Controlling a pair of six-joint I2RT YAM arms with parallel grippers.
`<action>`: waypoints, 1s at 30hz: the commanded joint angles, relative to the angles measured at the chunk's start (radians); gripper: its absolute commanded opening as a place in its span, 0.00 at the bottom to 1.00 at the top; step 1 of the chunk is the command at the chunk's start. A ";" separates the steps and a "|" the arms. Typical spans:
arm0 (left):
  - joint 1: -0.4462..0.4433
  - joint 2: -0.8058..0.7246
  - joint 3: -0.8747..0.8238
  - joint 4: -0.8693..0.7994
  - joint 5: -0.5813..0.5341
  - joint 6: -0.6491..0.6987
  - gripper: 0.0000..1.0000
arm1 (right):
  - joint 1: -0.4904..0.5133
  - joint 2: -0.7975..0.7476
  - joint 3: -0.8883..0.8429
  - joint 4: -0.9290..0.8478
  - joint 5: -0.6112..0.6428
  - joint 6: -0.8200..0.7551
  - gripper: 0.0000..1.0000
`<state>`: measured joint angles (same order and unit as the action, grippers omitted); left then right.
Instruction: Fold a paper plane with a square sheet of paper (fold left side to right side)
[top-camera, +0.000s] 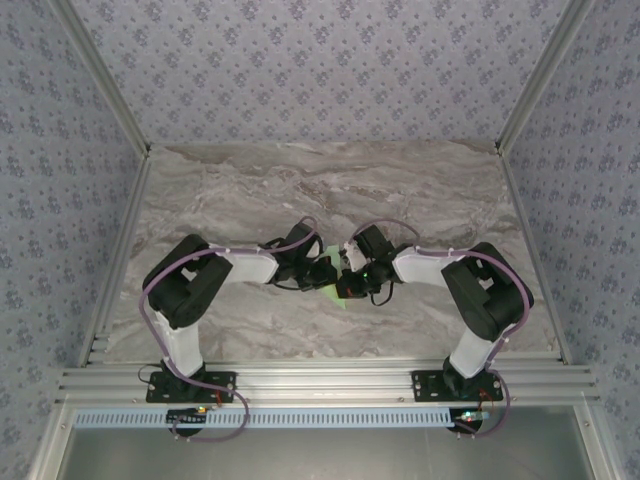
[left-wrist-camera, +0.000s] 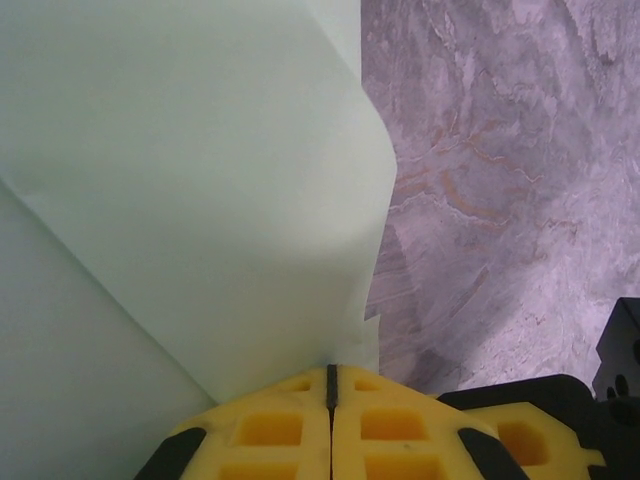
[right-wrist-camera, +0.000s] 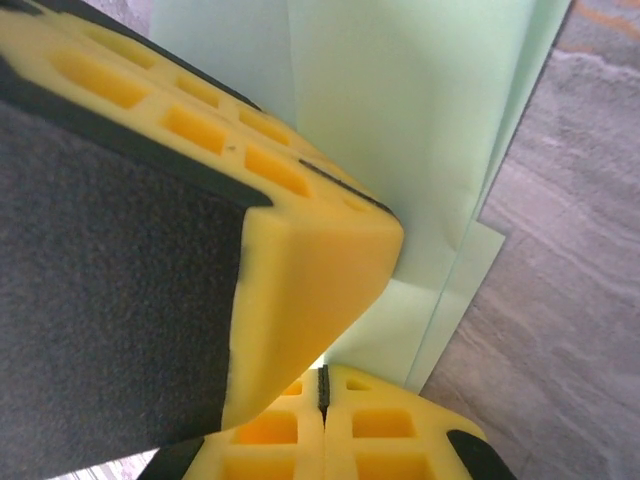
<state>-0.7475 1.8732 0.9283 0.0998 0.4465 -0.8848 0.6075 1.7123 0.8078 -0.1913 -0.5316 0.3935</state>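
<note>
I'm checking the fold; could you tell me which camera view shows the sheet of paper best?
The left wrist view: the sheet of paper appears large, its layers and curled edge unobstructed. The right wrist view has its layered edges partly behind the left gripper; the top view gives a green sliver.

The top camera sits above and behind my two bases, looking down and forward over the whole marble table (top-camera: 300, 190). It is far enough back that my left gripper (top-camera: 325, 272) and right gripper (top-camera: 348, 276) look small at mid-table. Each wrist camera looks out along its own fingers from very close. The left one faces the sheet of paper (left-wrist-camera: 180, 180) and the tabletop beside it. The right one faces the same sheet, with a left finger (right-wrist-camera: 300, 250) crossing its view. All three share that sheet and the marble around it.
</note>
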 joint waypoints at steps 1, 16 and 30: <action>0.044 0.066 0.001 -0.057 -0.123 0.061 0.04 | 0.005 0.067 -0.051 -0.183 0.164 -0.030 0.00; 0.196 0.138 0.118 -0.130 -0.124 0.181 0.03 | 0.006 0.039 -0.090 -0.175 0.147 -0.025 0.00; 0.310 0.184 0.215 -0.180 -0.103 0.243 0.05 | 0.007 0.020 -0.100 -0.172 0.126 -0.023 0.00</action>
<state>-0.5167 1.9999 1.1149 -0.0399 0.5968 -0.6975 0.6075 1.6951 0.7822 -0.1364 -0.4969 0.3904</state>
